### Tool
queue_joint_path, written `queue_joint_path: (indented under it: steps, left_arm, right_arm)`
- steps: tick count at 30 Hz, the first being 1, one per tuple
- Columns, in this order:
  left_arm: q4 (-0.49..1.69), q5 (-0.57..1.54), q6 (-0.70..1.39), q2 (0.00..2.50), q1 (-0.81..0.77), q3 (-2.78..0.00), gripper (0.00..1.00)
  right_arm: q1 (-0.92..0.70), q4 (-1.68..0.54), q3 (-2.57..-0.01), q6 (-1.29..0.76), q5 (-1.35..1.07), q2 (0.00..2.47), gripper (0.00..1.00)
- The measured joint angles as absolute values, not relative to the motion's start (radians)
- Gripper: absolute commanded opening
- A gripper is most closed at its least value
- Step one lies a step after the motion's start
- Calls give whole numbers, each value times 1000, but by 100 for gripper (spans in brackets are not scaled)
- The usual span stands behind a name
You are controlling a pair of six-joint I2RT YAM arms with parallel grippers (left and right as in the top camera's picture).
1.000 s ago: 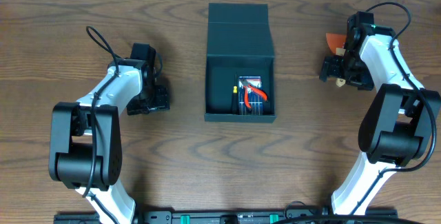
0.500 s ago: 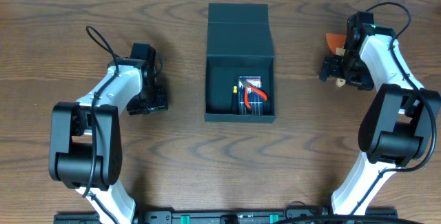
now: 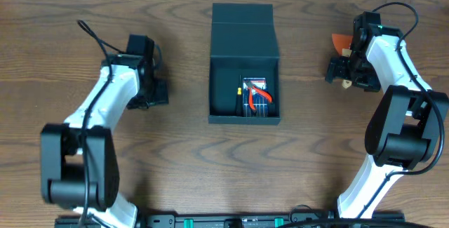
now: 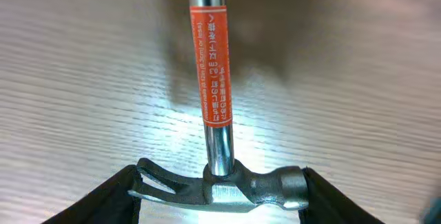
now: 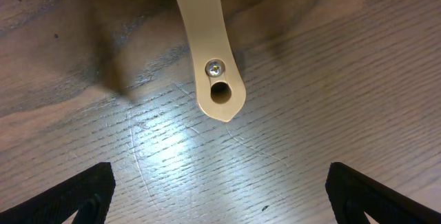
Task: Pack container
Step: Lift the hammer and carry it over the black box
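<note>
The container [image 3: 244, 119], a dark box, stands open in the middle of the table with its flap lid [image 3: 243, 23] laid back. Red-handled pliers [image 3: 257, 96] lie in its right half. My left gripper [image 3: 156, 93] is left of the box; in the left wrist view it [image 4: 220, 195] is shut on the steel head of a hammer [image 4: 227, 186], one finger on the claw and one on the face. The chrome shaft with an orange label [image 4: 212, 65] points away. My right gripper [image 3: 344, 72] is open at the right, a beige handle [image 5: 207, 58] lying just ahead of it [image 5: 220, 196].
An orange piece [image 3: 342, 42] shows behind the right gripper. Both arm bases stand at the near table edge. In the overhead view the left gripper hides the hammer.
The left arm has swung outward and its gripper has shifted a little toward the far side of the table, with its fingers closing slightly. The right arm and the box have not moved.
</note>
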State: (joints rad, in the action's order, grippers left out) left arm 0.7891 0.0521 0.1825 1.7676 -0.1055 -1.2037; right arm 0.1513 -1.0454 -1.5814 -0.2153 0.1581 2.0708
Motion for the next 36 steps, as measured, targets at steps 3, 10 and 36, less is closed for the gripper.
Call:
queue_joint_path:
  steps: [3,10,36]
  left_arm:
    - [801,52,183,1707,-105,-1215,60]
    - [805,83,183,1562,-105,-1219,59]
    - [776,223,183,1446,-558,-1310,53]
  right_arm:
    - [151,-1045,-1581,-215,158,2071,99]
    - [151,-1045,-1581,-215,158,2071,99]
    - [151,-1045,-1581,-215,158,2071,99]
